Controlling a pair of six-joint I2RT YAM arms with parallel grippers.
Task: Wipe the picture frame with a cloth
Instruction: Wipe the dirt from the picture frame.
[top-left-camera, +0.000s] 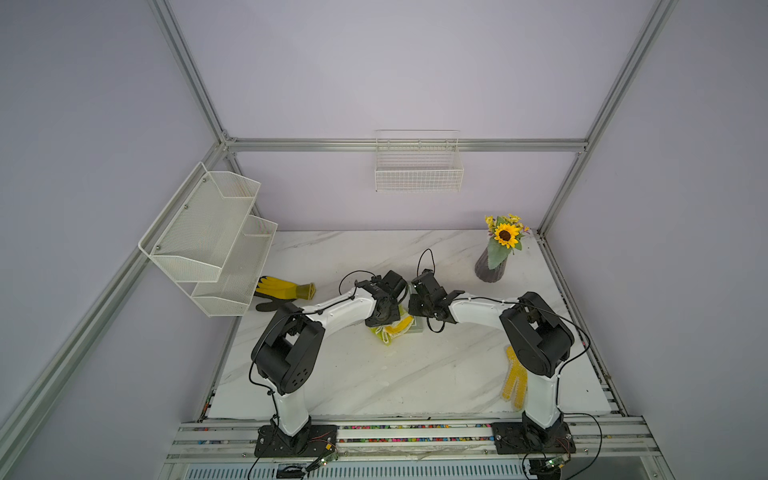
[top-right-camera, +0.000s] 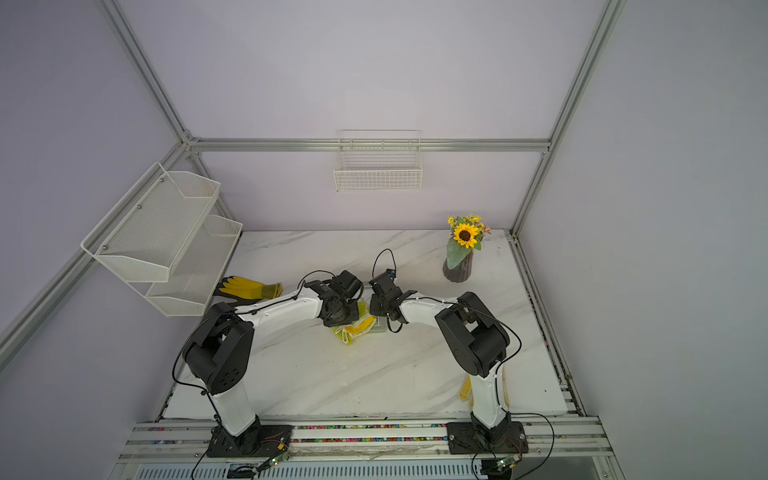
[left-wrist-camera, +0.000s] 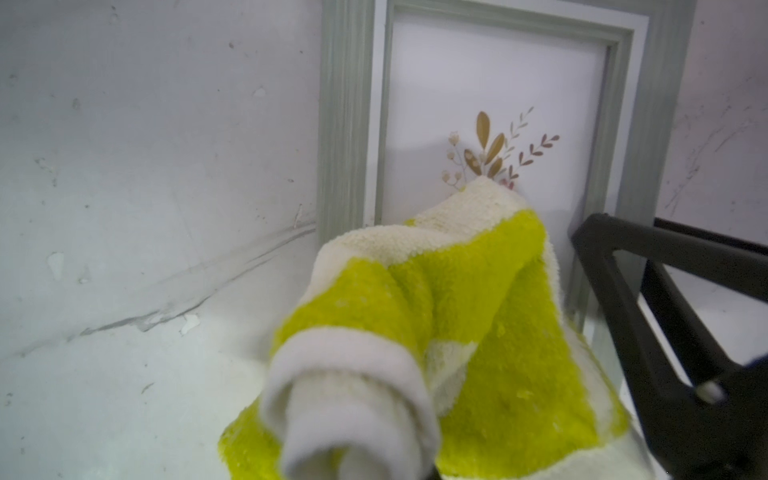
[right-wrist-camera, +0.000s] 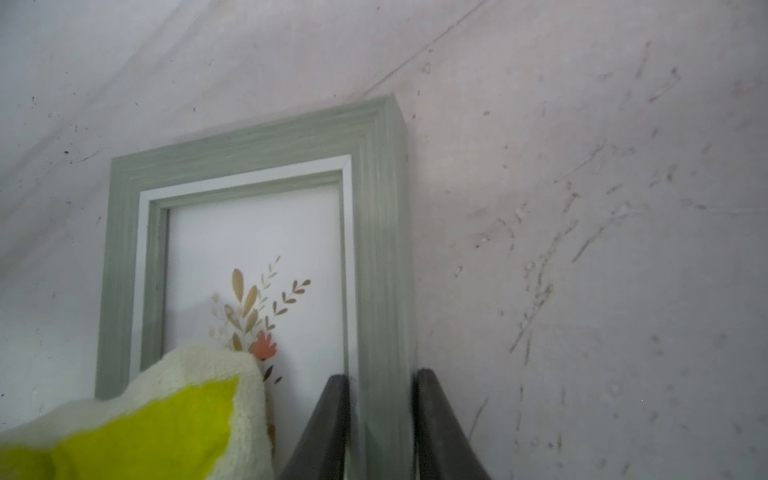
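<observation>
The grey-green picture frame (right-wrist-camera: 249, 149) lies flat on the marble table, its plant print showing through the glass (left-wrist-camera: 494, 83). My right gripper (right-wrist-camera: 380, 378) is shut on the frame's side rail, one dark finger on each side of it. The lime-green and white cloth (left-wrist-camera: 478, 311) is bunched up and rests on the near half of the glass, covering the lower part of the print. My left gripper (top-left-camera: 383, 314) is shut on the cloth; its fingers are hidden under the fabric. In both top views the cloth (top-right-camera: 357, 330) and a frame corner (top-left-camera: 417, 328) show under the two wrists.
A yellow rubber glove (top-left-camera: 286, 288) lies at the left, under a white mesh rack (top-left-camera: 208, 241). A yellow mesh glove (top-left-camera: 514, 378) lies by the right arm's base. A dark vase with a sunflower (top-left-camera: 492, 266) stands at the back right. A wire basket (top-left-camera: 419, 174) hangs on the back wall.
</observation>
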